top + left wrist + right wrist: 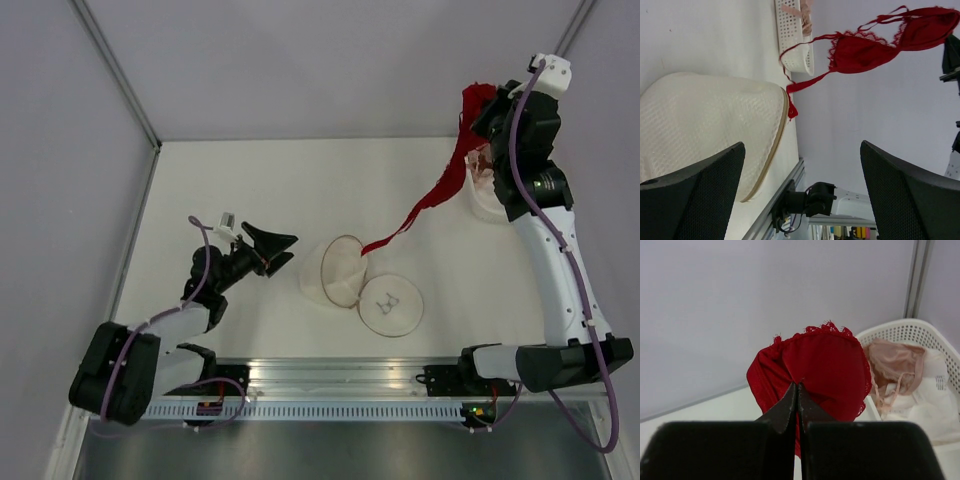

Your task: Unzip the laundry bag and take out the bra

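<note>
The laundry bag (pixel 338 270) is a whitish mesh dome lying open on the table, its round flap (pixel 392 305) flat beside it. The left wrist view shows the bag (pixel 705 125) with its brownish zip rim. My right gripper (pixel 490 112) is raised at the back right, shut on a cup of the red bra (pixel 825 365). The bra (pixel 445 185) hangs stretched in the air, and its lowest strap end reaches the bag's rim. My left gripper (pixel 283 250) is just left of the bag, open and holding nothing.
A white lattice basket (pixel 487 195) stands at the back right under the right gripper, with pink and white garments (pixel 892 362) inside. Grey walls close the table on the left, back and right. An aluminium rail (pixel 340 375) runs along the near edge.
</note>
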You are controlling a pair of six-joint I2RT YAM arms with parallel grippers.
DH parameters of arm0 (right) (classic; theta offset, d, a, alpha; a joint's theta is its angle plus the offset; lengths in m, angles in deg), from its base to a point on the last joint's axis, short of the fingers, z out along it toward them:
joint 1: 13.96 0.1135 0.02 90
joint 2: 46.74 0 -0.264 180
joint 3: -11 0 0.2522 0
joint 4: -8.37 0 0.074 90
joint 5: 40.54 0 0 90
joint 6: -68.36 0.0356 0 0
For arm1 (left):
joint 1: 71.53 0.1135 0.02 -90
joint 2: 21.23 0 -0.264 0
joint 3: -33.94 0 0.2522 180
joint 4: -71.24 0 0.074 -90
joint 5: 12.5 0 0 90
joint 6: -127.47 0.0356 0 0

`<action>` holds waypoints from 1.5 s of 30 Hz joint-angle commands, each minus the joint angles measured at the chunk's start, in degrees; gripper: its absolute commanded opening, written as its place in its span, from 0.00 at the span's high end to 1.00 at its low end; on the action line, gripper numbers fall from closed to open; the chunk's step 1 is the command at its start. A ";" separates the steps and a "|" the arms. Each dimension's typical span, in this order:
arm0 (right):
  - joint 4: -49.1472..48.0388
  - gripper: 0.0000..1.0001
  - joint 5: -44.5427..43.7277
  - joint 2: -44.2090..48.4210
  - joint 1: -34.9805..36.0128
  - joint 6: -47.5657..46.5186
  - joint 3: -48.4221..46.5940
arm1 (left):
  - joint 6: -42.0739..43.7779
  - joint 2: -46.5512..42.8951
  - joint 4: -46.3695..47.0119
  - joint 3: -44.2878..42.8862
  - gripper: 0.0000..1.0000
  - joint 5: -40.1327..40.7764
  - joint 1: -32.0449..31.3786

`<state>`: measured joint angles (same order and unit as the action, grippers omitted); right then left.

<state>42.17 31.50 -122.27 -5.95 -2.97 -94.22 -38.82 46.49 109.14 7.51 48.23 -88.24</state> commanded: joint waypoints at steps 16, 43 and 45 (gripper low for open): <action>-5.53 0.99 -8.06 -10.86 -4.75 -6.11 -20.41 | 15.38 -30.01 -48.04 -15.00 0.00 3.18 0.80; -12.29 0.99 -6.31 -31.96 -22.60 -2.77 -31.51 | 14.07 -26.77 -54.65 -20.12 0.00 1.68 0.80; -13.17 1.00 -5.51 -31.88 -22.69 -1.89 -26.87 | 13.71 -27.03 -53.95 -19.07 0.00 1.42 0.80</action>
<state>30.80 24.12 -153.33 -28.66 -6.40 -126.00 -24.17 19.98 52.03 -12.70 51.40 -87.71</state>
